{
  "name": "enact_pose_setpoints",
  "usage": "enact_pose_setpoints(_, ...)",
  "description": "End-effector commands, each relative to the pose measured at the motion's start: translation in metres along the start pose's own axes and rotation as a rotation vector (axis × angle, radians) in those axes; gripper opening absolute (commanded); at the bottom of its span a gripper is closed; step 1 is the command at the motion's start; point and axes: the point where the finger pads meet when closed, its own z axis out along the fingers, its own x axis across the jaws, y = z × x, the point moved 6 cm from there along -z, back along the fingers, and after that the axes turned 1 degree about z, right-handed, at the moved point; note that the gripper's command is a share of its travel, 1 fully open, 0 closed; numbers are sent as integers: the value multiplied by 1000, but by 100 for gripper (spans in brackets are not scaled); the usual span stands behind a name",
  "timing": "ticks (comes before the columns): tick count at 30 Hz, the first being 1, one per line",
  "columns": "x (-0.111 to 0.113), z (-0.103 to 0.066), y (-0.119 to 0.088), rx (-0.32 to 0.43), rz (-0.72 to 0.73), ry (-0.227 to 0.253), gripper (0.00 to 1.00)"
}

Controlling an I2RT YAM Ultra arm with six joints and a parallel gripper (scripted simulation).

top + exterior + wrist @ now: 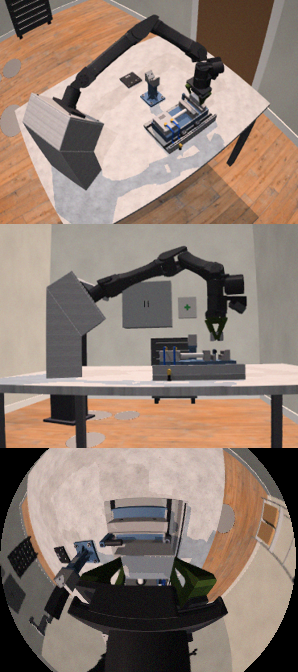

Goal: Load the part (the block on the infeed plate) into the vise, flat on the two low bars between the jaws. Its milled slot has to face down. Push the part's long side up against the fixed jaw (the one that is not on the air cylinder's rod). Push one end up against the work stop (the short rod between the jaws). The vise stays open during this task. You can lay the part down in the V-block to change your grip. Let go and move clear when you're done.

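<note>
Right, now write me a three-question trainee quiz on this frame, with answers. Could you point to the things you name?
1. Multiple choice: where is the gripper (198, 98) (217, 338) (147, 557)?
a) over the V-block
b) above the vise
c) over the infeed plate

2. True or false: the part (217, 336) (148, 567) already lies on the vise's low bars.

3. Fill in: the V-block stand (152, 92) (192, 341) (80, 562) rises from a square base plate coloured ____.

Key: 1 b; 2 false; 3 blue
</note>
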Motion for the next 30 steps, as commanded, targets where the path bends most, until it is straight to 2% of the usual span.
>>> enact_pose_setpoints(1,5,-26,18,-51,-36,-30,0)
enact_pose_setpoints(30,7,-29,22,-51,-35,-31,0)
